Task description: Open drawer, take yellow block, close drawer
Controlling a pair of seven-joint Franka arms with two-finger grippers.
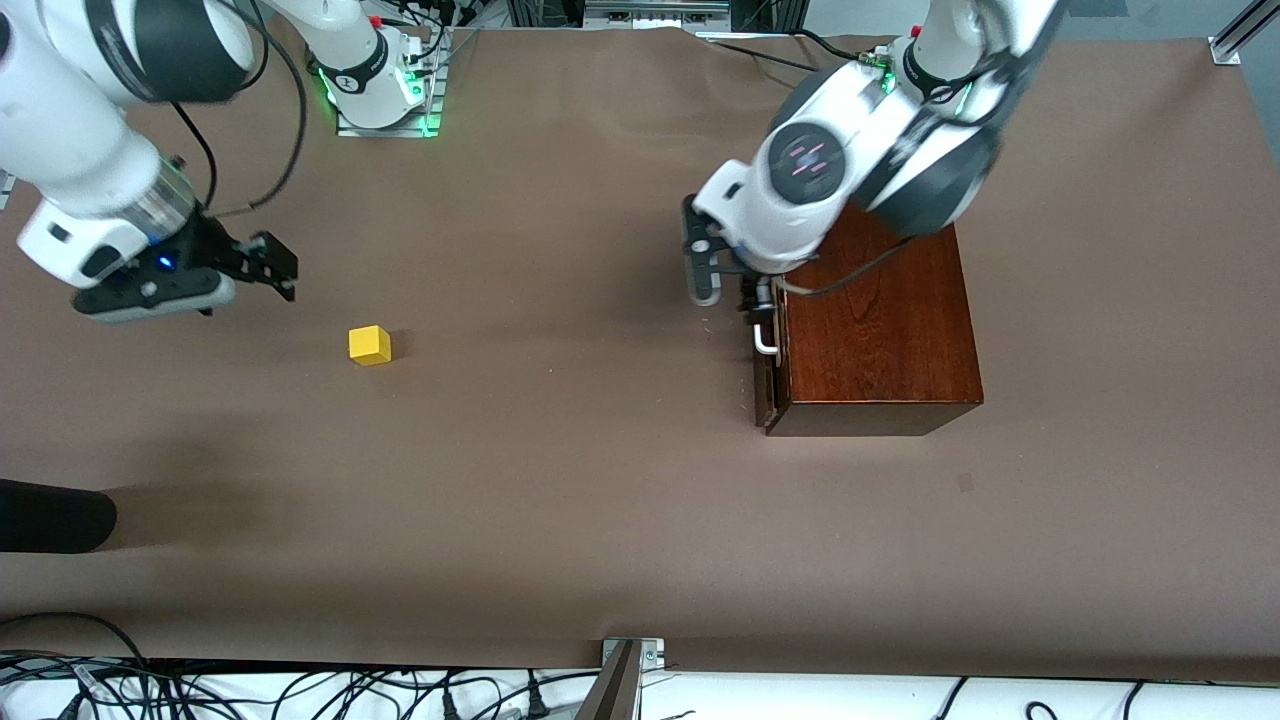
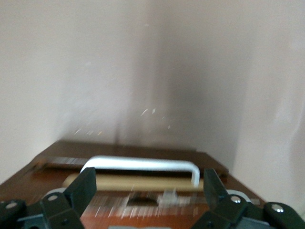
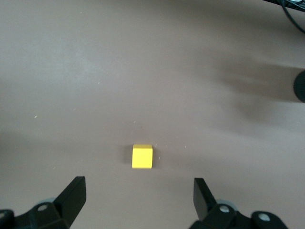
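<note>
The glossy mahogany box [image 1: 880,320] stands toward the left arm's end of the table. Its drawer [image 1: 771,385] is out by only a narrow strip of pale wood [image 2: 133,182]. The white bar handle [image 1: 765,340] is on the drawer's front. My left gripper [image 1: 752,300] is open just over the handle [image 2: 143,164], with one finger past each end of the bar [image 2: 147,188]. The yellow block [image 1: 369,345] lies on the bare table toward the right arm's end. My right gripper [image 1: 283,270] is open and empty, up in the air beside the block [image 3: 142,156], which lies ahead of its fingers [image 3: 139,193].
A dark rounded object [image 1: 50,515] lies at the table's edge at the right arm's end, nearer the front camera than the block; it also shows in the right wrist view [image 3: 300,86]. Cables and a camera mount [image 1: 625,665] run along the nearest edge.
</note>
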